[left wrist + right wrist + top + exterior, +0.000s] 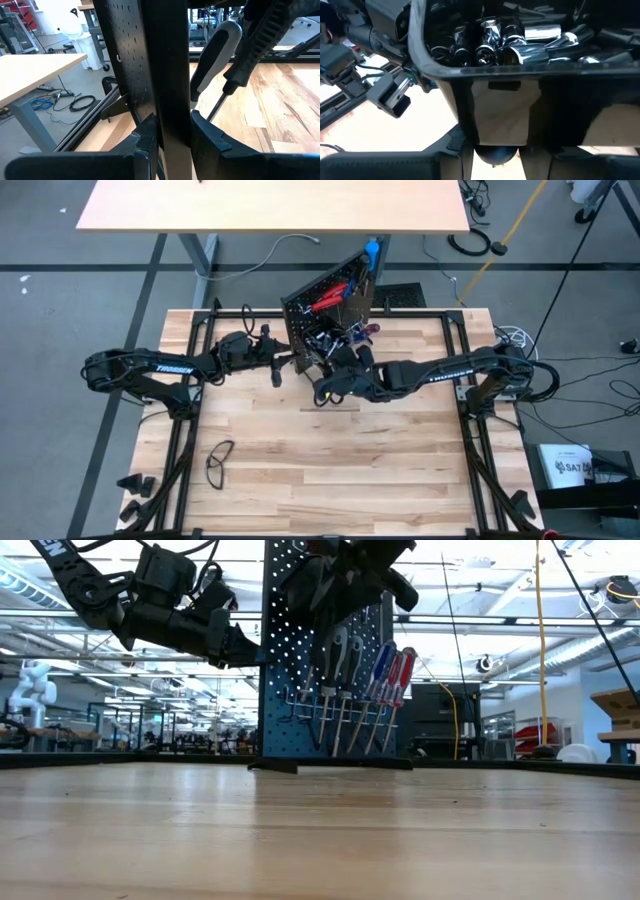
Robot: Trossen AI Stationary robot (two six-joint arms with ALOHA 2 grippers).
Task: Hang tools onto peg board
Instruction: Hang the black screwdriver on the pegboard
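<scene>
The peg board (330, 305) stands upright near the far edge of the table (330, 470), tilted at an angle in the overhead view, and both arms are on it. The left arm reaches in from the left, stretched low and nearly straight, and its left claw (172, 135) is clamped on the board's near edge — the two dark fingers (142, 137) sit tight on either side of the black panel. The right arm comes in from the right, elbow bent, wrist over the board's front. Its right claw (495, 147) pinches the rounded dark end of a screwdriver handle (495, 154), just below the small bin (520, 75) full of shiny metal pieces (490, 42). Along the board's front, a row of screwdrivers (385, 690) hangs — black, blue and red handles. Safety glasses (219, 461) lie well apart on the table.
</scene>
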